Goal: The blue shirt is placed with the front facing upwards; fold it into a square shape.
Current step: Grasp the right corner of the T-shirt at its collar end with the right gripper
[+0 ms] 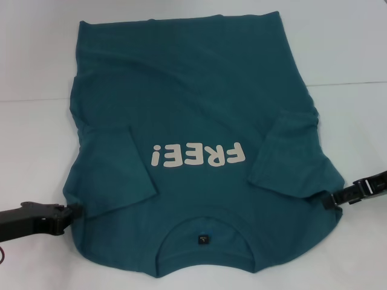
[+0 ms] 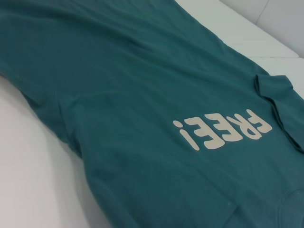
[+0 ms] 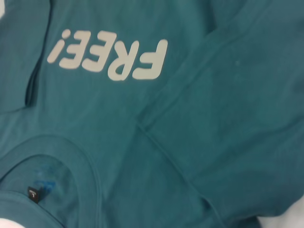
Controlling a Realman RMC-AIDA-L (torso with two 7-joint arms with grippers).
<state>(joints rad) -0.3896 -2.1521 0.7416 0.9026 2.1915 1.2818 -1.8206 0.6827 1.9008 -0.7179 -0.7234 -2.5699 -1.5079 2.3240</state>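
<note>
Nearest to us, the blue shirt [image 1: 199, 133] is lying front up on the white table [image 1: 36, 72], collar at the near edge, hem far away, so its long axis is running straight out from our body; both short sleeves are already lying folded in over the chest on either side of the "FREE!" lettering [image 1: 198, 155]. We are reaching in with both arms at shoulder level of the shirt: the left gripper [image 1: 72, 212] is sitting at the left shoulder edge, the right gripper [image 1: 329, 200] at the right shoulder edge, the left pinching the cloth, the right just touching it, with the shirt lying between them. The left pair of jaws is standing shut; we cannot tell how the right pair is standing, since the tips are too dark and small against the fabric. Smallest, the dark neck label [image 1: 203, 240] is showing inside the collar. We are judging that the coming fold will carry the near end away toward the hem, both arms being equally near.
</note>
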